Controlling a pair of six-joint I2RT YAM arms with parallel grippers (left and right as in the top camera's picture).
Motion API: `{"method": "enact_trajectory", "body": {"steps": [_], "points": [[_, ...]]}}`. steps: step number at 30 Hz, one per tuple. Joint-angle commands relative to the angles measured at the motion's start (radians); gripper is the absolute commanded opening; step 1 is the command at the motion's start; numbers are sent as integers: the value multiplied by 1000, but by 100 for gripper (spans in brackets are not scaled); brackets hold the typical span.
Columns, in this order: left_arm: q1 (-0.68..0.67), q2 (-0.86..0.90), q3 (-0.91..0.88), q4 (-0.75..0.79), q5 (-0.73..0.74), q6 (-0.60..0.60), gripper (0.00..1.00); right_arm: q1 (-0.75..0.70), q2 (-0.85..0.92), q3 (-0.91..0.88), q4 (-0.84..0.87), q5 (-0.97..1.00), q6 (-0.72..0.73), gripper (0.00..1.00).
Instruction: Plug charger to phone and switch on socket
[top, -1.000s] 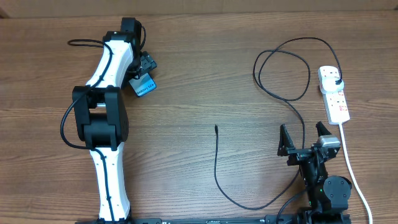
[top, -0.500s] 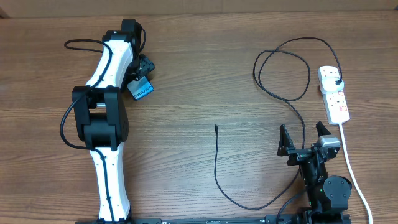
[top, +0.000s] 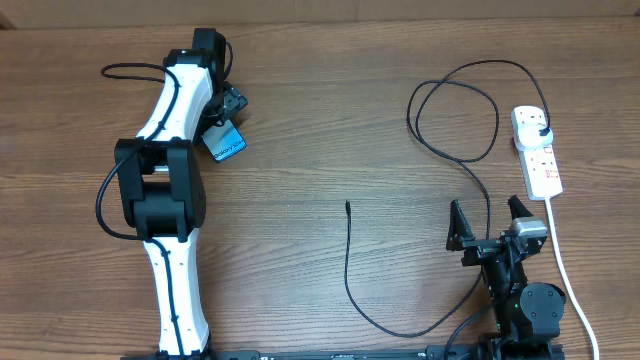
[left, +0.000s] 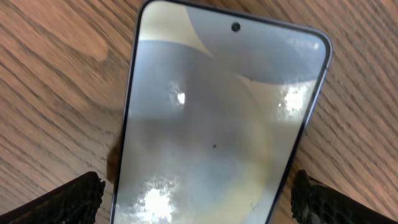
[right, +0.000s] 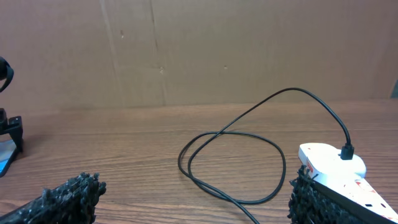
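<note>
The phone (top: 229, 142), with a light-blue screen, lies on the wooden table at the far left. In the left wrist view the phone (left: 211, 118) fills the frame. My left gripper (top: 226, 118) is open and straddles its lower end, one finger on each side (left: 196, 196); the right finger is close against the phone's edge. The charger cable (top: 349, 265) has its free tip (top: 347, 206) mid-table. It loops round to a black plug (top: 541, 133) seated in the white socket strip (top: 536, 152). My right gripper (top: 489, 222) is open and empty (right: 196, 196), left of the strip (right: 329, 165).
The strip's thick white cord (top: 566, 275) runs down the right side past my right arm. The cable makes a double loop (right: 230, 134) at the back right. A brown cardboard wall (right: 199, 50) stands behind the table.
The phone and my left gripper have shifted slightly to the left. The right arm, cable and strip have not moved.
</note>
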Motion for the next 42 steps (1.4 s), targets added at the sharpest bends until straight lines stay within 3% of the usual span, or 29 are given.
{"method": "enact_trajectory", "body": {"steps": [1,30,42], "points": [[13,7,10,5,-25,-17,100,5,-9,-11,4,0,-4,100],[12,8,8,-113,-1,-4,100,5,-9,-11,4,0,-4,100],[35,10,8,-82,66,76,100,5,-9,-11,4,0,-4,100]]}}
